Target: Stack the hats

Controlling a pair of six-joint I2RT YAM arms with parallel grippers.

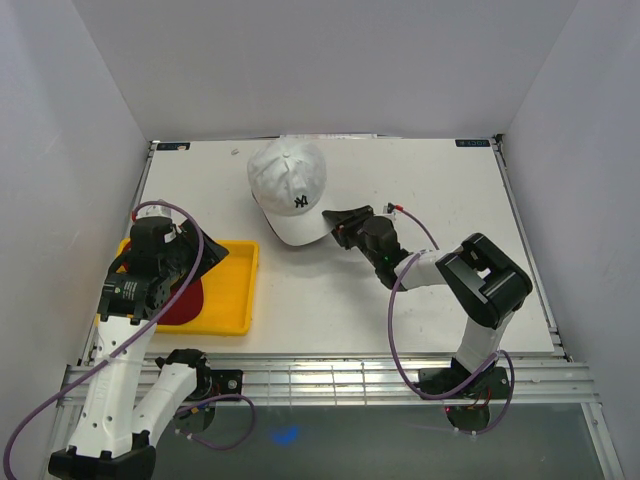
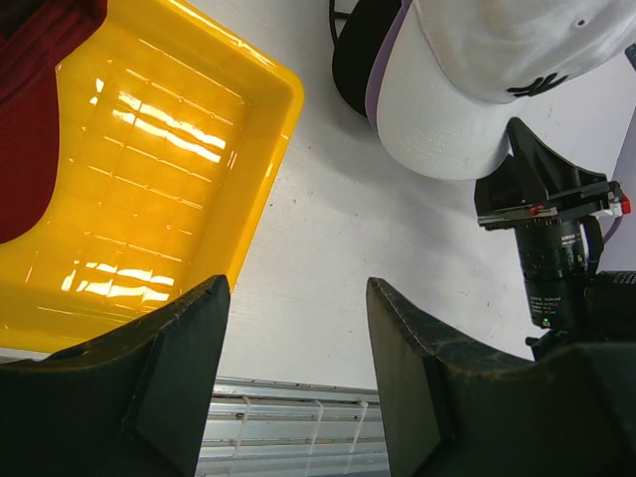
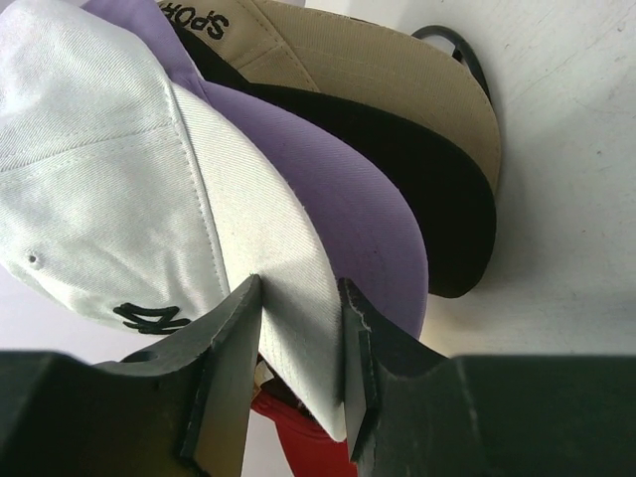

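Note:
A white cap point(image 1: 288, 180) with a dark logo tops a stack at the back middle of the table. In the right wrist view its brim point(image 3: 248, 179) lies over a lavender brim point(image 3: 338, 169), a black brim point(image 3: 437, 189) and a tan brim point(image 3: 397, 79). My right gripper point(image 1: 335, 225) point(image 3: 300, 281) is at the right side of the white brim, its jaws partly apart with the brim between them. A dark red cap point(image 1: 185, 300) point(image 2: 30, 119) lies in the yellow tray point(image 1: 235, 290). My left gripper point(image 1: 205, 250) point(image 2: 296, 282) is open and empty above the tray's right side.
The yellow tray point(image 2: 149, 179) sits at the front left of the table. A black wire stand point(image 3: 467, 55) shows behind the stacked brims. White walls close in the table on three sides. A metal rail point(image 1: 330, 375) runs along the near edge.

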